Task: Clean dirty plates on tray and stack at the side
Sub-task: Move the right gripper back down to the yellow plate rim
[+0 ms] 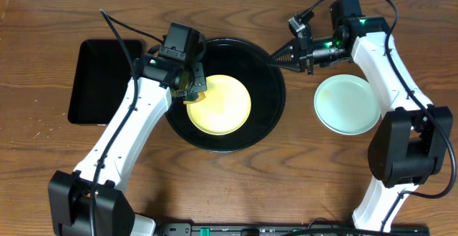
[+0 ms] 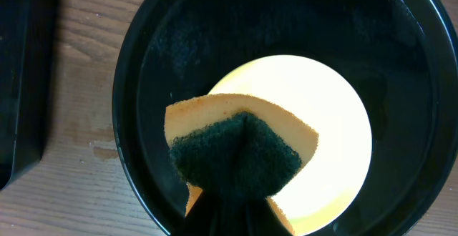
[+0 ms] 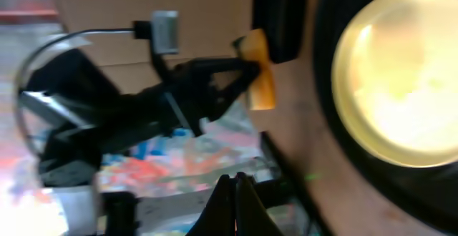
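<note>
Our left gripper point(image 1: 194, 88) clamps the sponge point(image 2: 240, 146) over the pale yellow plate point(image 1: 223, 107) in the round black tray point(image 1: 266, 125), which we judge is poised for scrubbing. Our right gripper point(image 1: 273, 62), pinched empty, hovers beside the rim. Only overhead shows the mint plate point(image 1: 347, 104) at the side; the left wrist view reveals the sponge's green scouring face.
</note>
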You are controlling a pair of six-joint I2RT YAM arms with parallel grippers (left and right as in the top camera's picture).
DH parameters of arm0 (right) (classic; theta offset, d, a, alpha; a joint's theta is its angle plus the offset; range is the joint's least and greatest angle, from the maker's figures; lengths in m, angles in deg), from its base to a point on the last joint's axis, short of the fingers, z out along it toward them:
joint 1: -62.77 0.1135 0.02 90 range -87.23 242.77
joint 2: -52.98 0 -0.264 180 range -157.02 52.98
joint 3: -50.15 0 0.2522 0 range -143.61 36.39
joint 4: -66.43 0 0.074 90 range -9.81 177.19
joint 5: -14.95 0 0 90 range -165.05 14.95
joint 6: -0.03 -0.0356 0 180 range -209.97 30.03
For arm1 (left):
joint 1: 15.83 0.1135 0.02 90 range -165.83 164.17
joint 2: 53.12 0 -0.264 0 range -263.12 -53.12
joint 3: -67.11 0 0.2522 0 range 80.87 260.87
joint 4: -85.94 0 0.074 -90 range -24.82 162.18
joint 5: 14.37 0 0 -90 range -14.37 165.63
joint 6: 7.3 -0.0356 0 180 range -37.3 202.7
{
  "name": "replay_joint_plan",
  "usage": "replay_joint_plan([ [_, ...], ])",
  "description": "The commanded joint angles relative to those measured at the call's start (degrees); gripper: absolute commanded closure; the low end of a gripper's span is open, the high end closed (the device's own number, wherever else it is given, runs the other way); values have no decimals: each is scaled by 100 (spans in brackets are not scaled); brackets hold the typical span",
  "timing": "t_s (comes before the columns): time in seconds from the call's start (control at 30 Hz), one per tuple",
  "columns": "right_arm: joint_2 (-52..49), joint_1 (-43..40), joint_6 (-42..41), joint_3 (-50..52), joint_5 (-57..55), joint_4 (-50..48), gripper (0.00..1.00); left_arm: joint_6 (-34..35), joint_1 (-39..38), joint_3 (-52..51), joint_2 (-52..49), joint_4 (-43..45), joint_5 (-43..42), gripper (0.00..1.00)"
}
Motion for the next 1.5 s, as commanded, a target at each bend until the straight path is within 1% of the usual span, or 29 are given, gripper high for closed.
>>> replay_joint_plan([
  [0.0,-33,-26,-920,-22,544,4,99,-96,28,-15,-33,2,24,92],
  [0.23,-33,-74,-2824,-22,546,7,99,-96,28,-15,-33,2,24,92],
  [0.33,-33,-81,-3182,-22,544,-129,99,-96,28,-15,-33,2,24,93],
  [0.5,-33,-111,-3213,-22,542,-210,99,-96,28,-15,-33,2,24,93],
  [0.63,-33,-122,-3108,-22,411,-249,99,-96,28,-15,-33,2,24,93],
  [0.73,-33,-122,-2712,-22,175,-291,99,-96,28,-15,-33,2,24,92],
  [0.8,-33,-120,-2253,-22,-2,-291,99,-96,28,-15,-33,2,24,92],
  [0.9,-33,-109,-1309,-22,-101,-304,99,-96,28,-15,-33,2,24,93],
  [0.97,-33,-109,-920,-22,-120,-247,99,-96,28,-15,-33,2,26,93],
  [1.03,-33,-103,-804,-22,-120,-166,99,-96,28,-15,-33,4,24,93],
  [1.47,-33,-101,-807,-22,-120,-166,99,-96,28,-15,-33,4,26,93],
])
